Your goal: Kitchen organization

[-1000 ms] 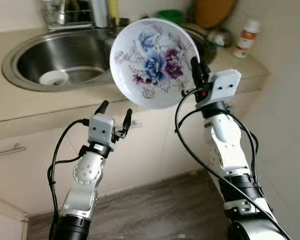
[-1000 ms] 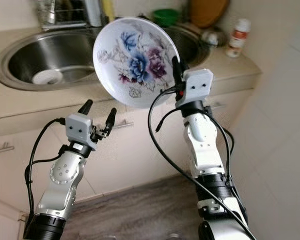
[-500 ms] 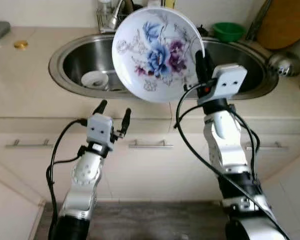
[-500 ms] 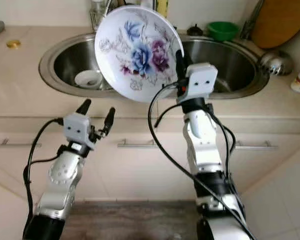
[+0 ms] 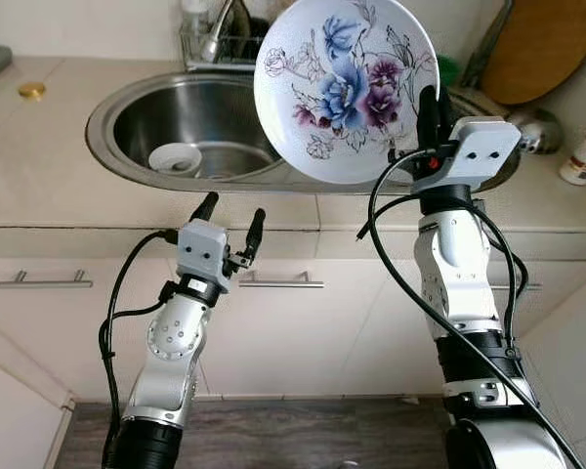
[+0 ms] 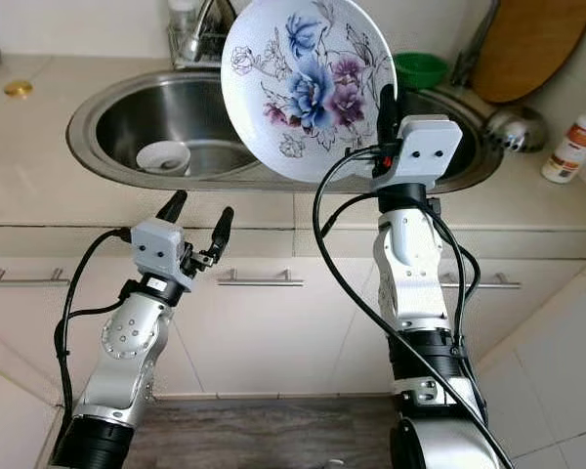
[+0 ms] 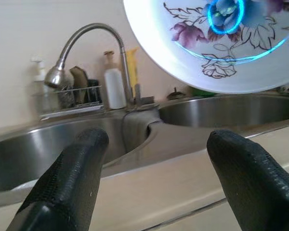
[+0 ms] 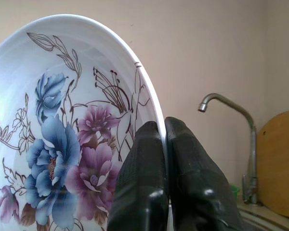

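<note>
My left gripper (image 5: 230, 215) hovers spread and empty before the cabinet front. My right gripper (image 5: 429, 106) pinches the floral plate (image 5: 344, 86) by its rim, raised over the sink (image 5: 137, 107). Next, I judge, lower it gently into the basin.

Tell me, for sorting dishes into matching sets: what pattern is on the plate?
White plate with blue and purple flowers and dark outlined leaves, clearest in the left eye view.

Two silver jointed arms with round screw-dotted elbow housings, black cuffs lower down, looping black cables, boxy white wrist blocks, red glow at right wrist block (image 5: 483, 154), long textured black fingers (image 7: 72, 183)
</note>
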